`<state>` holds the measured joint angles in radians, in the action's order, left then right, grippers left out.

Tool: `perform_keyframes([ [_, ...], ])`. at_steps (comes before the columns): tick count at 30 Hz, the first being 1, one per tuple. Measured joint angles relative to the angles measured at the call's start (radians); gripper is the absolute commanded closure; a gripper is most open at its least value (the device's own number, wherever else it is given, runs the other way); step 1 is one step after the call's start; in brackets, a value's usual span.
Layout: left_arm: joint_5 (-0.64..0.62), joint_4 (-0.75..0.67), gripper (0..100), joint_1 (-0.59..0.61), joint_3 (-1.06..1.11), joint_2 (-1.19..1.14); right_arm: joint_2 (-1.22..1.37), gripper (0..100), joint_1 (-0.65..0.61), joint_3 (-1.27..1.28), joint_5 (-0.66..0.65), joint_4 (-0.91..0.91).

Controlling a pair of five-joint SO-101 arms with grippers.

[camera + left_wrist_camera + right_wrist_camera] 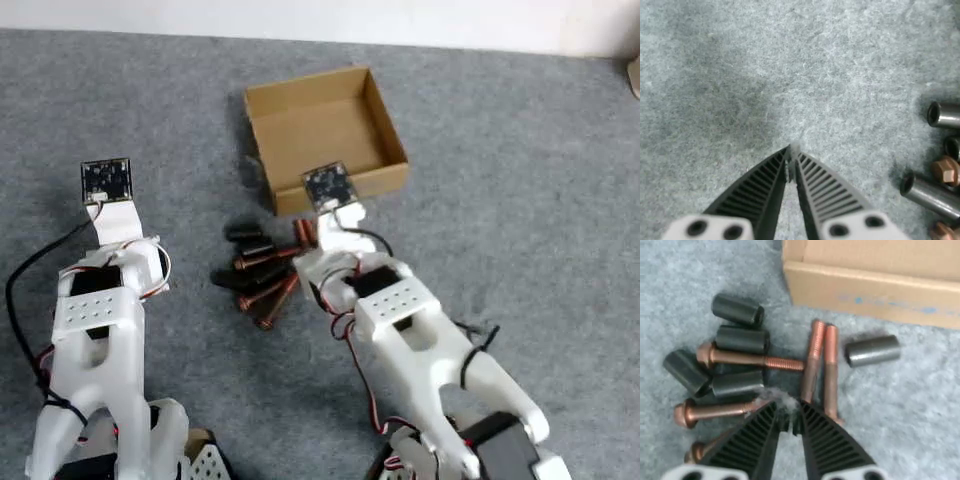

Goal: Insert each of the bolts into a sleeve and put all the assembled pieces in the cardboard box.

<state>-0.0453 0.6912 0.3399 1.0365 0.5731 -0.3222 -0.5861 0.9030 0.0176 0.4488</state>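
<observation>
High view, pile: the loose parts lie mid-table on the near side of the box, none of them in it.
Bolts: five copper-coloured threaded metal bolts [755,360] can be counted, shanks bare. One lies crosswise among the sleeves, two lie side by side and touching, pointing at the box, and two more lie nearest the arm's base.
Sleeves: four dark grey cylindrical metal sleeves [742,338] are bunched against the bolts. A fifth lone sleeve [872,351] lies on its side just beside the paired bolts, near the box's wall.
Box: the open brown cardboard box [320,128] sits toward the table's far edge, about midway along it.
Right gripper: the right gripper [788,412] hangs over the right side of the pile, its jaws drawn to a thin slit with nothing between them.
Left gripper: the left gripper [791,152] has its black ribbed fingertips pressed together, gripping nothing, over bare carpet on the left-edge side of the pile.
Surface: grey carpet [520,150] covers the table.
</observation>
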Motion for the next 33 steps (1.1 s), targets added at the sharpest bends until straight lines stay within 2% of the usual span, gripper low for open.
perform_keyframes([
  [4, 0.000, 0.000, 99, 0.000, 0.000, 0.000, 0.118, 96.8, -0.014, 0.000, 0.000, -0.025],
  [10, 0.000, 0.000, 99, 0.000, 0.000, 0.000, 0.201, 75.4, -0.017, -0.089, -0.002, 0.021],
  [16, 0.000, 0.000, 99, 0.000, 0.000, 0.000, 0.173, 75.0, 0.008, -0.124, -0.003, 0.089],
  [22, 0.000, 0.000, 99, 0.000, 0.000, 0.000, 0.008, 75.0, 0.028, -0.075, -0.003, 0.089],
  [27, 0.000, 0.000, 99, 0.000, 0.000, 0.000, -0.107, 75.0, 0.071, -0.040, -0.003, 0.092],
  [33, 0.000, -0.028, 99, 0.000, 0.015, 0.000, -0.118, 75.0, 0.137, -0.038, -0.003, 0.095],
])
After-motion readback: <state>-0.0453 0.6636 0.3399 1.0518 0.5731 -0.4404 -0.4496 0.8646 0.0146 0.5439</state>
